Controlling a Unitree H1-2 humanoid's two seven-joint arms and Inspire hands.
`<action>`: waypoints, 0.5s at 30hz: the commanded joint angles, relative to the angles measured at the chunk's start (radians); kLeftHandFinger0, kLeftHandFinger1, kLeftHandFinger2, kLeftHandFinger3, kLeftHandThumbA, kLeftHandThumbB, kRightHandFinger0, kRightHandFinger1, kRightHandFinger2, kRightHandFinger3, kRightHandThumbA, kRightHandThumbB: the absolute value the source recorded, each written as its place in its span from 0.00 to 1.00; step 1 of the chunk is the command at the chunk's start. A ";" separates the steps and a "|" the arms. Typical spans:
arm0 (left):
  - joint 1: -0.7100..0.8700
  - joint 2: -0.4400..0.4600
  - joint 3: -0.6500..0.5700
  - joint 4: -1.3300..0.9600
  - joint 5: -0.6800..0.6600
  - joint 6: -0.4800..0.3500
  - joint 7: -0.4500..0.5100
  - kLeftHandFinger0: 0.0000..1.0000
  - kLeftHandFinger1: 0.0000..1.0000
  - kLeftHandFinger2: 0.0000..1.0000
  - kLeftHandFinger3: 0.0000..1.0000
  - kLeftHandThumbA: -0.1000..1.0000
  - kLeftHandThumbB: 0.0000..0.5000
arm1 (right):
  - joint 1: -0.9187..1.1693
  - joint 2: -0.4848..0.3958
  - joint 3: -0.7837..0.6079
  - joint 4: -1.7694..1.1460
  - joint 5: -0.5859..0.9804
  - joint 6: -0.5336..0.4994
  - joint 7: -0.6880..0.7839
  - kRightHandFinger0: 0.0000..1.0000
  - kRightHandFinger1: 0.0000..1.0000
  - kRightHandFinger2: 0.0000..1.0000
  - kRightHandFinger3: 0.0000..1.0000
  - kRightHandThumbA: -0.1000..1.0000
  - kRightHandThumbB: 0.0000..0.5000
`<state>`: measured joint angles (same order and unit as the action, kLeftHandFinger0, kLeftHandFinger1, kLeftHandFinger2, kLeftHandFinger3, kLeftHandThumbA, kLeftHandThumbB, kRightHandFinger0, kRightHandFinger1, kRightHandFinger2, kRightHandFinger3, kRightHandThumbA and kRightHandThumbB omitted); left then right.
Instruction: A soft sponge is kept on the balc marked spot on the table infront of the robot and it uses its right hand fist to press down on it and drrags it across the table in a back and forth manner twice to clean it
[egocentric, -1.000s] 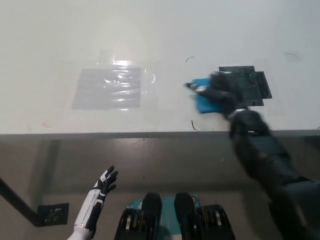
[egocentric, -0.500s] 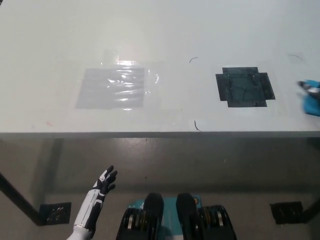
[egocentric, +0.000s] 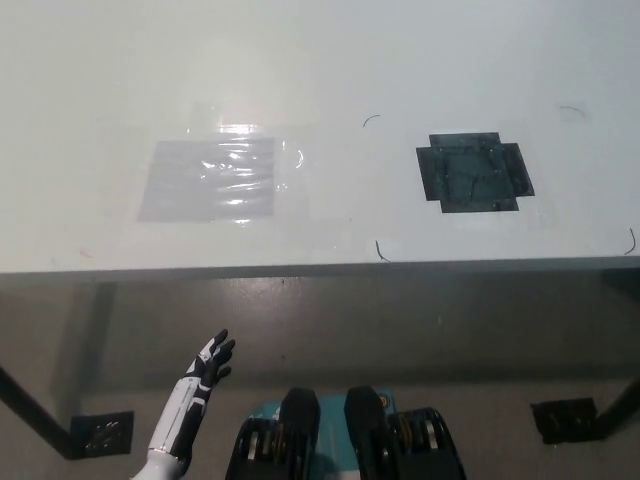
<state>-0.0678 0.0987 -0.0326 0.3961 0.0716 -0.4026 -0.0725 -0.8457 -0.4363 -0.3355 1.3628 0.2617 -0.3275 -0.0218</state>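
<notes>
The black marked spot (egocentric: 475, 172) lies bare on the white table (egocentric: 320, 70), right of centre. No sponge shows anywhere in the head view. My black right arm and hand are out of the picture. My white left hand (egocentric: 212, 362) hangs below the table's front edge at the lower left, fingers spread and holding nothing.
A clear, shiny taped rectangle (egocentric: 212, 178) lies on the table left of centre. Thin dark marks sit near the front edge (egocentric: 380, 250) and behind the black spot. The table's front edge (egocentric: 320, 270) crosses the picture; floor and table feet show below.
The right hand slid the blue sponge from the black spot's left side to the far right, then both left the picture. The view has shifted slightly. The left hand stayed still.
</notes>
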 joint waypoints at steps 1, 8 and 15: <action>-0.016 0.005 0.004 -0.009 0.007 -0.037 0.017 1.00 1.00 1.00 1.00 1.00 0.73 | -0.020 0.073 0.022 0.013 -0.007 0.053 0.005 0.00 0.00 0.19 0.23 1.00 0.31; -0.016 0.006 0.004 -0.009 0.001 -0.029 0.011 1.00 1.00 1.00 1.00 1.00 0.75 | -0.081 0.185 0.060 0.009 -0.027 0.031 -0.009 0.00 0.00 0.00 0.00 1.00 0.44; -0.014 0.008 0.003 -0.004 0.004 -0.032 0.012 1.00 1.00 1.00 1.00 1.00 0.74 | -0.132 0.300 0.097 -0.008 -0.037 0.033 -0.011 0.00 0.00 0.00 0.00 1.00 0.31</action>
<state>-0.0712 0.0992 -0.0329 0.4031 0.0728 -0.4051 -0.0719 -0.9474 -0.1810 -0.2691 1.3552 0.2551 -0.3306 -0.0339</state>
